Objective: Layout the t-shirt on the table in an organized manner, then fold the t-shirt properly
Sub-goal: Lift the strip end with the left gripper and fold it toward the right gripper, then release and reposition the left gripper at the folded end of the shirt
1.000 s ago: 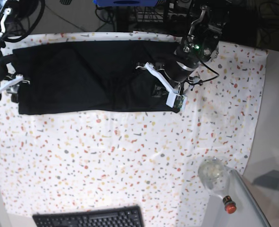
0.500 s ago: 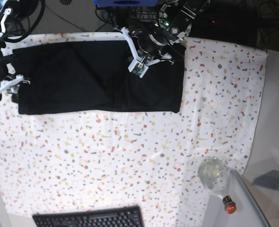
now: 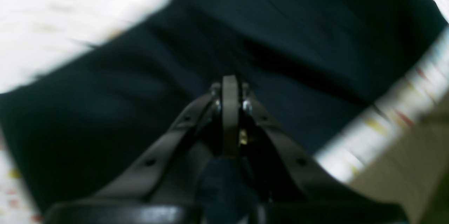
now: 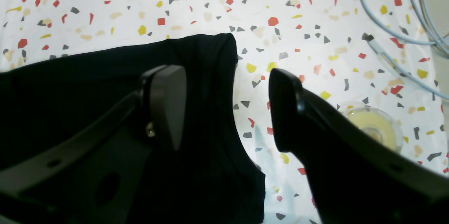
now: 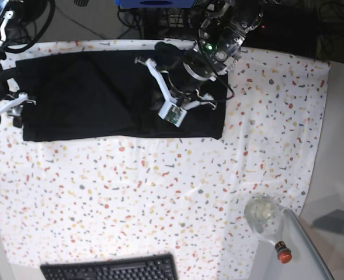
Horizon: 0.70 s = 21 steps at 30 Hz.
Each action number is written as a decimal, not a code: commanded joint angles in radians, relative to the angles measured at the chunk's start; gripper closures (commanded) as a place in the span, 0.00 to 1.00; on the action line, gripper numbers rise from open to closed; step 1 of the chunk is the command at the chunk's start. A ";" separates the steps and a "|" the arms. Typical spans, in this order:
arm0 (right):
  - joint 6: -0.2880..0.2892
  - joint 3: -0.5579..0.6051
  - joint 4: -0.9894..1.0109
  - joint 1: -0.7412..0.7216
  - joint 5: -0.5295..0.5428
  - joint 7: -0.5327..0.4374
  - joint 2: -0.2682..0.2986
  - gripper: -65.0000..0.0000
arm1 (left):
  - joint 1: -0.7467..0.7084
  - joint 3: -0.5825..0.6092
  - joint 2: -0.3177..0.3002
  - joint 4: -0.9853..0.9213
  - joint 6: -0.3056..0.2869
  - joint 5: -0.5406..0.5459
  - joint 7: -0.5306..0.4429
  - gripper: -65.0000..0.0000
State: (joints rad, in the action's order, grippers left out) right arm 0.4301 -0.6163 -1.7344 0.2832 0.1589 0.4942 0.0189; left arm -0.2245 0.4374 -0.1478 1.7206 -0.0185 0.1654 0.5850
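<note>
Over the black t-shirt (image 5: 101,93), left gripper (image 3: 229,87) with jaws pressed together, empty, likely repositioning; right gripper (image 4: 224,108) spread wide astride 1 garment edge, seemingly poised to pinch; shirt flat along far table (image 5: 160,198) edge.

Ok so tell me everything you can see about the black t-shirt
The t-shirt is plain black soft fabric, lying flat as a wide rectangle on the far part of the speckled table, with slight wrinkles. The shut left gripper is over its right part; the open right gripper straddles its left edge.
</note>
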 commanded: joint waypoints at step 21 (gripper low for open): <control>0.002 0.003 -0.017 -0.002 0.012 -0.022 0.008 0.46 | 0.216 -0.044 0.136 -0.255 -0.001 0.001 -0.023 1.00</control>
State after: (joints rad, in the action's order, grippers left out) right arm 0.4301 -0.6106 -1.7344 0.2836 0.1570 0.4950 0.0158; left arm -0.0113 0.3939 -0.0044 1.4441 -0.0223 0.1673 0.5804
